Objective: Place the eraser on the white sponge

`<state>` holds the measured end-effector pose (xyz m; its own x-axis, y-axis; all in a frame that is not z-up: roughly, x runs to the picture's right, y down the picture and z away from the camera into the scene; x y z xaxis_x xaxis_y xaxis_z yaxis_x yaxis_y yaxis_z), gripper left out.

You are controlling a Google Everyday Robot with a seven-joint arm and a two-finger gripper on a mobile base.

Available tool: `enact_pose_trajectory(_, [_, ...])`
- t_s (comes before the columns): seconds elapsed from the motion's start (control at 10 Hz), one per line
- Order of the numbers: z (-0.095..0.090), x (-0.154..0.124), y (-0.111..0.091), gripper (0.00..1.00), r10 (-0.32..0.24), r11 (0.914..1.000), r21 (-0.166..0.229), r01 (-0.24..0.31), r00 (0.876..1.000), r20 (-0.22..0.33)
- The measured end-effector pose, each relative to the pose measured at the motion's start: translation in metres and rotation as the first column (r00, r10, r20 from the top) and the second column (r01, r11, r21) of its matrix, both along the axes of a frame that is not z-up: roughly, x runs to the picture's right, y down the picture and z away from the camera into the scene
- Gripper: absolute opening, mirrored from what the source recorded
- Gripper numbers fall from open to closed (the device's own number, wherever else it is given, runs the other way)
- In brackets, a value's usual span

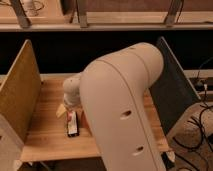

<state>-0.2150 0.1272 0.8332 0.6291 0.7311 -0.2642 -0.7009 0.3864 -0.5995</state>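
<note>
The eraser (72,123), a flat black oblong block with a whitish face, lies on the wooden table (45,135) in front of the arm. A cream finger of my gripper shows just left of and behind it. My gripper (74,103) sits at the end of the white wrist, low over the far end of the eraser. The arm's large white body (122,105) hides most of it. The orange bowl is hidden behind the arm.
A tan board wall (20,92) stands along the table's left side and a dark panel (172,85) along the right. Cables (197,125) lie on the floor at right. A shelf rail (100,22) runs across the back.
</note>
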Motion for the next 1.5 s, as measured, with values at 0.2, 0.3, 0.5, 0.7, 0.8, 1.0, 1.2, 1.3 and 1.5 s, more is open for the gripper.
enact_pose_trajectory(0.2, [0.007, -0.010, 0.012, 0.80, -0.001, 0.9991, -0.041, 0.001, 1.000, -0.009])
enact_pose_trajectory(0.3, [0.009, -0.016, 0.019, 0.80, 0.002, 0.9977, -0.067, -0.002, 1.000, -0.005])
enact_pose_trajectory(0.5, [0.013, -0.018, 0.028, 0.80, -0.001, 0.9949, -0.101, 0.000, 1.000, -0.006])
enact_pose_trajectory(0.7, [0.018, -0.017, 0.032, 0.80, -0.005, 0.9924, -0.123, 0.003, 1.000, -0.019])
enact_pose_trajectory(0.8, [0.020, -0.015, 0.032, 0.80, -0.007, 0.9919, -0.127, 0.004, 1.000, -0.027])
enact_pose_trajectory(1.0, [0.021, -0.014, 0.032, 0.80, -0.002, 0.9896, -0.144, -0.004, 0.999, -0.046])
enact_pose_trajectory(1.2, [0.018, -0.020, 0.039, 0.80, 0.001, 0.9836, -0.180, -0.006, 1.000, -0.030])
enact_pose_trajectory(1.3, [0.016, -0.026, 0.045, 0.80, -0.005, 0.9772, -0.212, 0.004, 1.000, -0.004])
enact_pose_trajectory(1.5, [0.015, -0.030, 0.052, 0.80, -0.020, 0.9657, -0.259, 0.026, 0.999, 0.027])
